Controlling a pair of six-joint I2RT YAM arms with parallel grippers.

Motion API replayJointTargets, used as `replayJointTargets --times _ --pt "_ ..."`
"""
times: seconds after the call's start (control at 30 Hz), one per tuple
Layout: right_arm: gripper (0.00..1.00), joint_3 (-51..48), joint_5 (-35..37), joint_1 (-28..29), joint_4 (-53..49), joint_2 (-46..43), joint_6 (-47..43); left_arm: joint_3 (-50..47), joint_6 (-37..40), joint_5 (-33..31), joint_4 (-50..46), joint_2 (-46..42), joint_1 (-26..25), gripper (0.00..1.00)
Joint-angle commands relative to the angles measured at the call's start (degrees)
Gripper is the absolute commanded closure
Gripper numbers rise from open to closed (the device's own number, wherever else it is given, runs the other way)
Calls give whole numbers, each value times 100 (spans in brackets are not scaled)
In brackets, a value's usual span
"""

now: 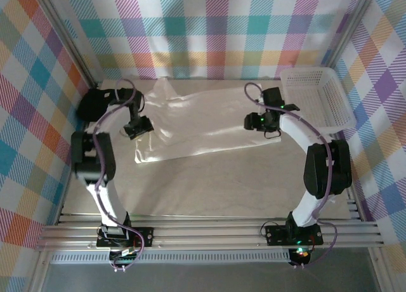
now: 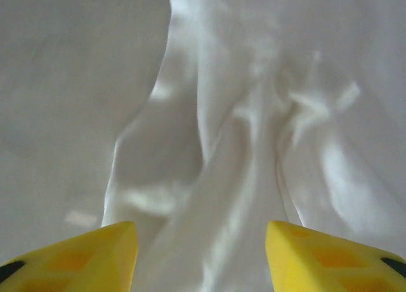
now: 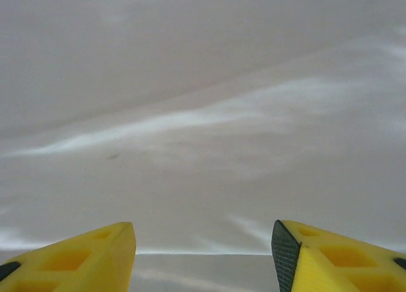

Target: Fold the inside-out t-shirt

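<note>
1. The white t-shirt (image 1: 203, 124) lies spread on your desk (image 1: 209, 190), long axis 9 to 3 o'clock
2. Left claw (image 1: 137, 128) hangs wide at its 9 o'clock end, right claw (image 1: 267, 123) wide at 3 o'clock, equally near

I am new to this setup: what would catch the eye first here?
The white t-shirt lies spread across the far middle of the table, with the left gripper and right gripper open above its two ends. A white basket sits at the far right, a black garment at the far left.

Overhead rear view, wrist views near t-shirt (image 2: 254, 146)
</note>
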Motion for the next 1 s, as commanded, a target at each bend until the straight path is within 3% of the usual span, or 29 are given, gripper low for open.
replayJointTargets --times 0.0,0.1,0.23,0.5,0.63,0.77,0.9,0.97 --pt "43 -87 -422 -50 241 428 -37 -1110 -580 570 1258 -1084 -185 42" --pt "44 353 -157 -73 -55 962 -128 -1710 -702 900 1541 -1356 -267 41" --pt "49 1009 306 -170 -822 1666 -144 -1957 -567 842 1686 -1256 -301 40" --pt "58 742 958 -339 -1670 1803 48 -2225 -305 592 1776 -826 -299 40" --pt "61 125 1049 -334 -1811 1446 238 -2798 -382 670 1895 -991 -343 41" --pt "61 -704 1252 -339 -1911 792 441 -3699 -668 824 1960 -1691 -598 41" --pt "61 -1514 1655 -311 -1757 -271 641 -4436 -1057 1093 1999 -2470 -867 41" --pt "61 -1688 1609 -67 -1210 -919 422 -4524 -1124 1192 1990 -2753 -880 40"
